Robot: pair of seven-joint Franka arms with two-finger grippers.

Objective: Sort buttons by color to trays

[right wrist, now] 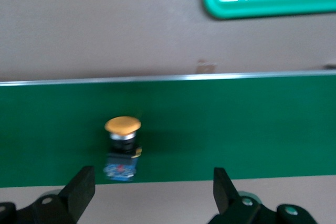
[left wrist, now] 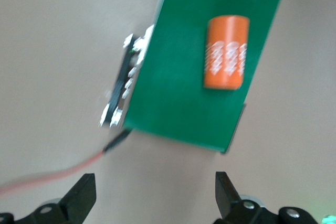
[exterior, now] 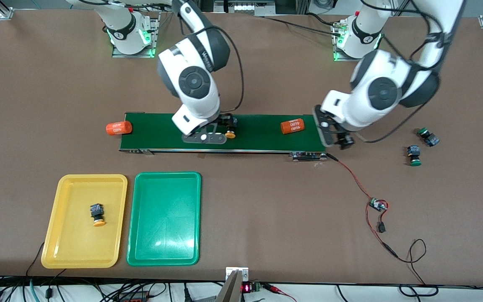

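Note:
An orange-capped button (exterior: 97,214) lies in the yellow tray (exterior: 69,239). The green tray (exterior: 164,226) beside it holds nothing. Another orange-capped button (exterior: 229,133) (right wrist: 122,140) lies on the conveyor belt (exterior: 258,134). My right gripper (exterior: 226,125) (right wrist: 152,192) hangs open just above that button, which lies ahead of its fingers and is not held. Two green-capped buttons (exterior: 428,136) (exterior: 414,155) lie on the table toward the left arm's end. My left gripper (exterior: 343,142) (left wrist: 156,192) is open and empty over the table just off the belt's end.
Two orange cylinders printed 4680 are here: one (exterior: 292,126) (left wrist: 226,52) on the belt near the left gripper, one (exterior: 119,128) at the belt's end toward the right arm. A red-and-black wire runs from the belt to a small circuit board (exterior: 377,205).

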